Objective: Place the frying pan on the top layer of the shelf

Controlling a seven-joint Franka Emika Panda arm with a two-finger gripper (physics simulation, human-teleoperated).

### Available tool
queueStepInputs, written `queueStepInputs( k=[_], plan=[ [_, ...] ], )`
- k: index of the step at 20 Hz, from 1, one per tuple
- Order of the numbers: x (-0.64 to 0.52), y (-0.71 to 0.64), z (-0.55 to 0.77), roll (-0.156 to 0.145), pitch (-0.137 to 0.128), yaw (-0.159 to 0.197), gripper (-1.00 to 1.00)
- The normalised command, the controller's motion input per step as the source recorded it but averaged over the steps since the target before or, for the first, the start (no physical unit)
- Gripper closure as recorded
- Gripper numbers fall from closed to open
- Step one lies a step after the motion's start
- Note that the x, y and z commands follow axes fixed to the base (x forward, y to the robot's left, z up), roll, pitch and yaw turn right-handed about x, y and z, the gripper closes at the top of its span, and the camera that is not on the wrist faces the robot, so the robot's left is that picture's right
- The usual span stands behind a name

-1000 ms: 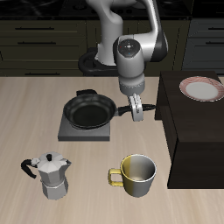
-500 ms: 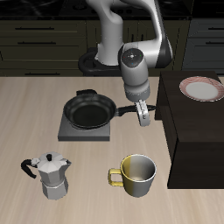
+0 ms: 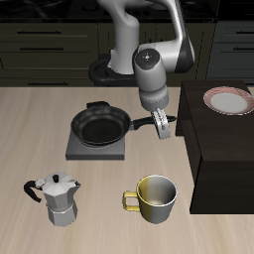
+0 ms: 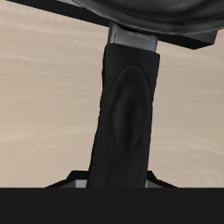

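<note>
The frying pan (image 3: 101, 127) sits on the grey burner plate (image 3: 96, 147) beside the dark shelf (image 3: 223, 149), and the tool (image 3: 162, 131) is down at its long handle (image 4: 127, 109), but I cannot tell if it grips.

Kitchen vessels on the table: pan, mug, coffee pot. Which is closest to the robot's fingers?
The round black frying pan on the grey burner plate; its handle runs right beside the fingers, while the others stand near the front edge.
</note>
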Motion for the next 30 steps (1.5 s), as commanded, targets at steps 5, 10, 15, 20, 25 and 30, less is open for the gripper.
queueStepInputs(
  k=[5, 10, 15, 20, 25, 30],
  plan=[
    [0.01, -0.17, 0.11, -0.014, -0.018, 0.020, 1.00],
    [-0.02, -0.18, 0.20, -0.036, -0.032, 0.053, 1.00],
    [-0.03, -0.19, 0.19, -0.027, -0.025, 0.050, 1.00],
    [0.00, -0.12, 0.16, -0.023, -0.018, 0.096, 1.00],
    [0.06, -0.14, 0.20, -0.021, -0.015, 0.175, 1.00],
    [0.10, -0.14, 0.16, 0.019, 0.021, 0.179, 1.00]
  ],
)
